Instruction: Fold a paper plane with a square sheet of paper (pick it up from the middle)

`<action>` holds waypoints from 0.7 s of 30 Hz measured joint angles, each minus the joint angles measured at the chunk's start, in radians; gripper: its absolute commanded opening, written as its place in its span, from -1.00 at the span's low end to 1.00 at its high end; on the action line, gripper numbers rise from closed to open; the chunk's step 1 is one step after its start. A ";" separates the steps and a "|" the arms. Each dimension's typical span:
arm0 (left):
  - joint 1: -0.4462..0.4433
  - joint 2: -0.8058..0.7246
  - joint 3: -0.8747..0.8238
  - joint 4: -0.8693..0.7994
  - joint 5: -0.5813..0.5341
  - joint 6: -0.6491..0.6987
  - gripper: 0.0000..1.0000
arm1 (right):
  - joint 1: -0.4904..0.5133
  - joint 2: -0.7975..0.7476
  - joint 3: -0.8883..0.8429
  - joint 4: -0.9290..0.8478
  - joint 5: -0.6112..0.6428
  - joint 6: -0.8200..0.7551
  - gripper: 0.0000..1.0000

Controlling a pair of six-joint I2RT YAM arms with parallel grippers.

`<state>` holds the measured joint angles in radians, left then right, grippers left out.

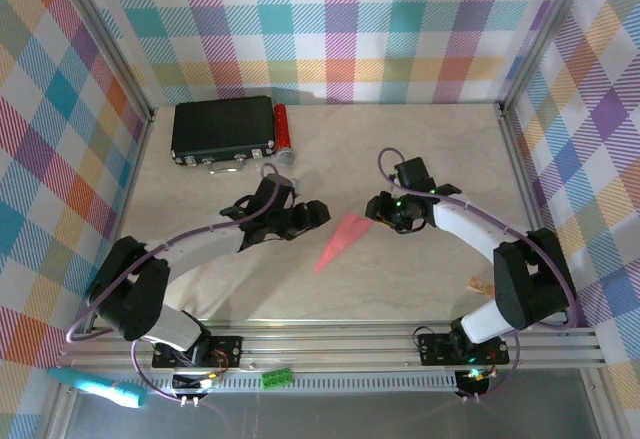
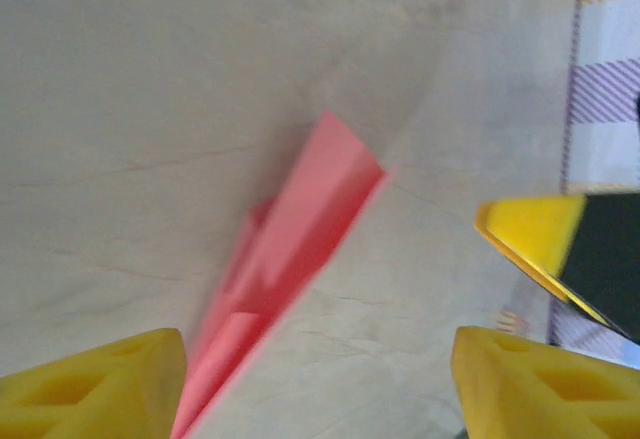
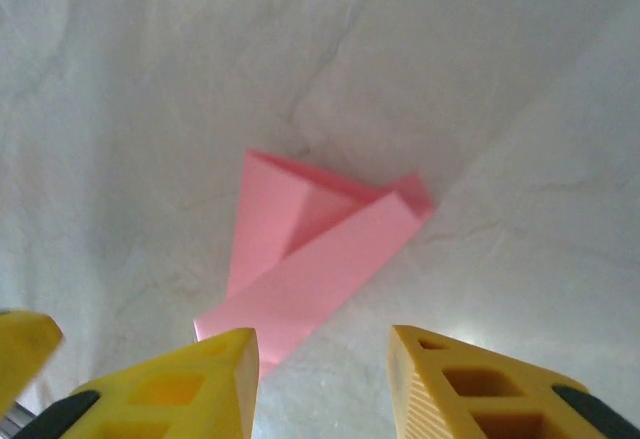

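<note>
The left fingers (image 2: pixel 95 389) stand wide apart and grasp nothing. The paper plane (image 2: pixel 300 249) lies flat on the desk (image 2: pixel 120 89) between them, blurred, its narrow end running close by one finger and cut off at the lower edge. The right fingers (image 3: pixel 170 389) are spread too, and empty. The plane's near corner slips behind one of them, and whether finger and paper touch there cannot be told.

The paper plane (image 2: pixel 298 234) is rendered blurred in the left wrist view and is cut off at the bottom edge. In the right wrist view its near corner is hidden by a finger (image 3: pixel 190 389) of the right gripper (image 3: pixel 322 374).
</note>
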<state>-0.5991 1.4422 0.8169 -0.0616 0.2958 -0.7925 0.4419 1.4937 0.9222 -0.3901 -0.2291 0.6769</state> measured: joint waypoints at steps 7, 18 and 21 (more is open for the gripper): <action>0.140 -0.150 -0.117 -0.130 -0.063 0.104 0.83 | 0.132 0.015 0.028 -0.079 0.074 0.094 0.03; 0.256 -0.299 -0.180 -0.233 -0.085 0.225 1.00 | 0.261 0.175 0.235 -0.219 0.269 0.185 0.30; 0.261 -0.300 -0.187 -0.233 -0.080 0.241 0.99 | 0.296 0.225 0.282 -0.257 0.311 0.214 0.36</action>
<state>-0.3378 1.1419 0.6304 -0.2947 0.2157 -0.5518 0.7383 1.7187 1.2041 -0.6472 0.0822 0.8913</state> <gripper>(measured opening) 0.999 0.666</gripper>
